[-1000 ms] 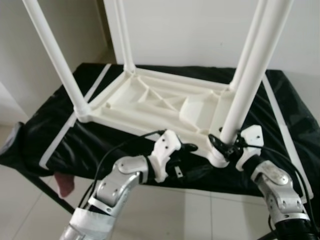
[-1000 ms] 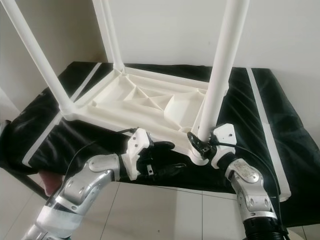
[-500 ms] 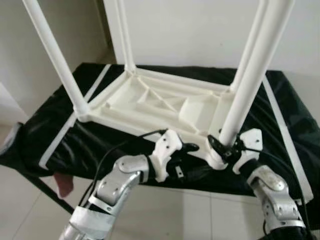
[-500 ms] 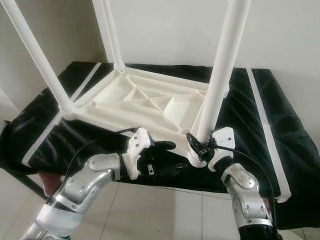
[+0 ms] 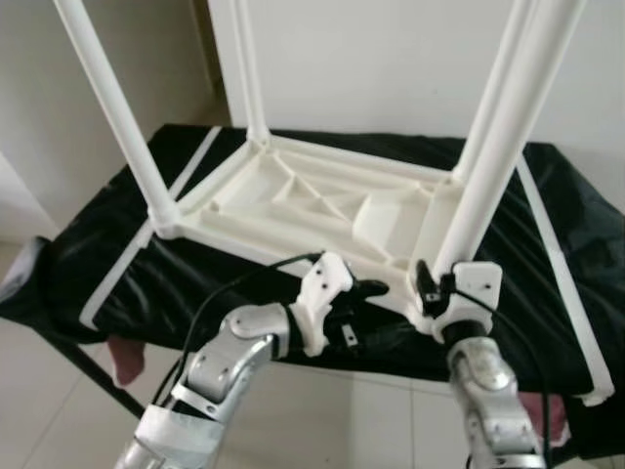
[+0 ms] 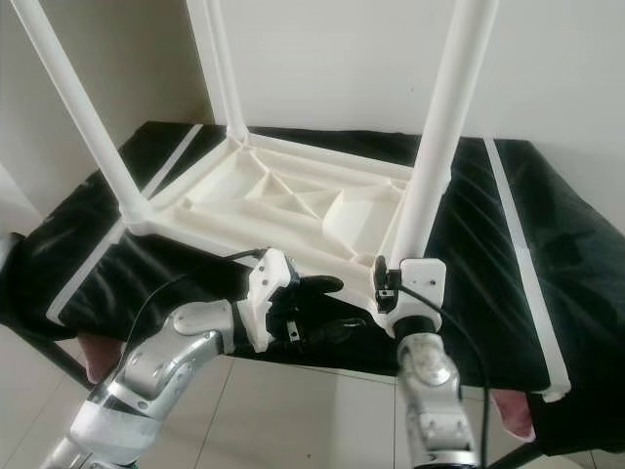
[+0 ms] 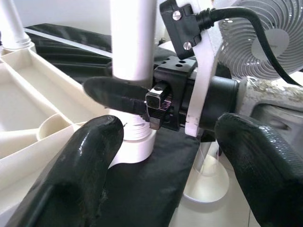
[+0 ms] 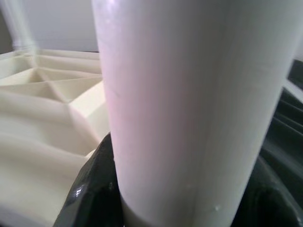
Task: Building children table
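The white children's table (image 5: pixel 322 200) lies upside down on a bench draped in black cloth (image 5: pixel 117 264), its ribbed underside facing up and its four legs standing upward. Taking the table's near-right leg (image 6: pixel 435 166) as the landmark: the right end effector (image 6: pixel 389 285) sits at the base of that leg, where it meets its corner socket, and its two black fingers are closed around the leg from either side; in the right wrist view the white tube stands between the dark finger pads (image 8: pixel 90 189). The left end effector (image 5: pixel 356 313) hovers just to the left of that leg's base, at the near edge of the tabletop, with its fingers (image 7: pixel 80 165) spread apart and holding nothing. In the left wrist view, a white fan (image 7: pixel 258 35) stands on the floor beyond the leg. The other near leg (image 5: pixel 112 107) rises from the near-left corner, well apart from the landmark leg
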Controlling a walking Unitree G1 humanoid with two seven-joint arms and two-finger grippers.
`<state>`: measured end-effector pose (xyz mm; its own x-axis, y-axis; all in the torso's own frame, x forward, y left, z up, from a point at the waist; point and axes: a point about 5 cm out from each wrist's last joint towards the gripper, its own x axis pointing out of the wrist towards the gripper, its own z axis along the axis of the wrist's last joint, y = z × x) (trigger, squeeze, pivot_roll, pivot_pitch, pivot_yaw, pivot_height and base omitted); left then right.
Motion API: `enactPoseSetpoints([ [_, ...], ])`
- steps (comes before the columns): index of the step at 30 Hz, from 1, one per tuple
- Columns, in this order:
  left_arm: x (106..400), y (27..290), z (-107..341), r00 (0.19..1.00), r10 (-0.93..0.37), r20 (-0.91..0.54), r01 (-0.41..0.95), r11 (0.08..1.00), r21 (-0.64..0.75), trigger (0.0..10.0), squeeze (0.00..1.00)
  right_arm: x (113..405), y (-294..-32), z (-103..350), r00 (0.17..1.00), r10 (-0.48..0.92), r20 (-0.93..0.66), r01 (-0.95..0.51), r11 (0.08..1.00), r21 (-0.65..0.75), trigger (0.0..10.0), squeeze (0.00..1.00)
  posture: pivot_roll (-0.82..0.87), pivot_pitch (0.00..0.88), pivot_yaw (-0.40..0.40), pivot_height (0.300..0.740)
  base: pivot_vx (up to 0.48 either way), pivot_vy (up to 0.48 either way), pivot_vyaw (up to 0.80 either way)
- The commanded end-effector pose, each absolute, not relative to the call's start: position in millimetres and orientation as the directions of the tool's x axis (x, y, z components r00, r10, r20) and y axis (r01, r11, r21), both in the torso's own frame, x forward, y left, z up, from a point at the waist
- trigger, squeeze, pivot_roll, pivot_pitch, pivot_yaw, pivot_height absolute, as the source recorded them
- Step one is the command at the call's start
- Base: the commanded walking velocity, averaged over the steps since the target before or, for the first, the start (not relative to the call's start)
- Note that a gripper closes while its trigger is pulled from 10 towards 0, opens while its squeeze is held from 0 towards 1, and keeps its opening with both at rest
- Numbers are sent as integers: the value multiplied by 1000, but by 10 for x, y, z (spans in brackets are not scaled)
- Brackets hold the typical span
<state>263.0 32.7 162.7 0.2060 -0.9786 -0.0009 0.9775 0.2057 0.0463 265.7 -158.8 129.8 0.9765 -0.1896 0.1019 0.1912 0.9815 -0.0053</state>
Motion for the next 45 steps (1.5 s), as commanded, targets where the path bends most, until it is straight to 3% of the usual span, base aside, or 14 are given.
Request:
enactPoseSetpoints([
  [1, 2608, 365, 1630, 188, -982, -3, 981, 187, 46, 10000, 0, 2563, -1683, 1094, 944, -330, -11, 330, 944, -13, 10000, 0, -43, 0, 18, 740, 0, 0, 0],
  [10, 2602, 382, 1622, 208, -978, -1, 977, 207, 43, 10000, 0, 2595, -1530, 1224, 960, -278, 39, 273, 958, 92, 10000, 0, -30, 0, 7, 740, 0, 0, 0],
  [15, 2582, 363, 1599, 205, -979, -9, 978, 204, 49, 10000, 0, 2602, -1538, 1258, 964, -260, 62, 256, 965, 63, 10000, 31, -29, 0, 5, 740, 0, 0, 0],
  [16, 2579, 363, 1591, 205, -979, -10, 978, 205, 49, 10000, 0, 2603, -1549, 1266, 962, -264, 67, 261, 964, 55, 10000, 1000, -29, 0, 6, 740, 0, 0, 0],
  [27, 2582, 355, 1579, 208, -978, -15, 977, 207, 51, 10000, 0, 2638, -1677, 1299, 984, -160, 77, 155, 986, 58, 10000, 1000, -42, 0, 11, 740, 0, 0, 0],
  [28, 2583, 350, 1577, 206, -978, -16, 977, 205, 53, 10000, 0, 2636, -1704, 1312, 989, -117, 88, 114, 993, 40, 10000, 914, -46, 0, 11, 740, 0, 0, 0],
  [29, 2583, 348, 1574, 205, -979, -17, 978, 204, 54, 10000, 0, 2632, -1723, 1330, 992, -74, 100, 73, 997, 23, 10000, 4, -46, 0, 11, 740, 0, 0, 0],
  [32, 2589, 343, 1559, 204, -978, -31, 977, 201, 69, 10000, 0, 2623, -1771, 1365, 992, 62, 108, -57, 997, -42, 10000, 0, -48, 0, 9, 740, 0, 0, 0],
  [45, 2586, 320, 1498, 205, -976, -71, 974, 197, 109, 10000, 0, 2688, -1937, 1424, 936, 344, 81, -327, 930, -167, 10000, 0, -47, 0, 4, 740, 0, 0, 0],
])
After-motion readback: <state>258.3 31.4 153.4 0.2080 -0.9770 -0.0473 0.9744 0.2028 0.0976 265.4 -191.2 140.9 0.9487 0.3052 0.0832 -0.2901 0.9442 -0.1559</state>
